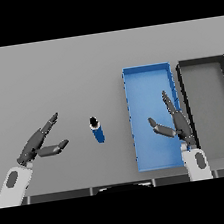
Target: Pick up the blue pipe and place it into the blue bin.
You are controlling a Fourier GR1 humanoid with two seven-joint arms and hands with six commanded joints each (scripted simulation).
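head view, single frame. grey table (53, 72) seen from above.

blue pipe (97, 130): lies on the table left of centre, free of both hands. short cylinder, long axis running near-to-far with a slight lean, so the far end sits a little more to the left than the near end. the far end shows a dark opening or cap; the near end is plain blue. it points roughly away from the robot, far end tilted slightly left.

blue bin (133, 121): rectangular, long side running near-to-far, to the right of the pipe and apart from it. nothing lies inside it; the right hand overlaps its right portion in the view.

dark bin (203, 62): same shape, just beside the blue bin on its right, a narrow gap between the walls.

left hand (38, 144): left of the pipe, near but not touching. fingers straight and pointing up-right toward the pipe, thumb spread out below them. released, holds nothing.

right hand (179, 124): over the right wall of the blue bin. fingers straight, pointing away from the robot, thumb stretched out to the left over the bin floor. released, holds nothing. cannot tell whether it touches the bin or hangs above it.
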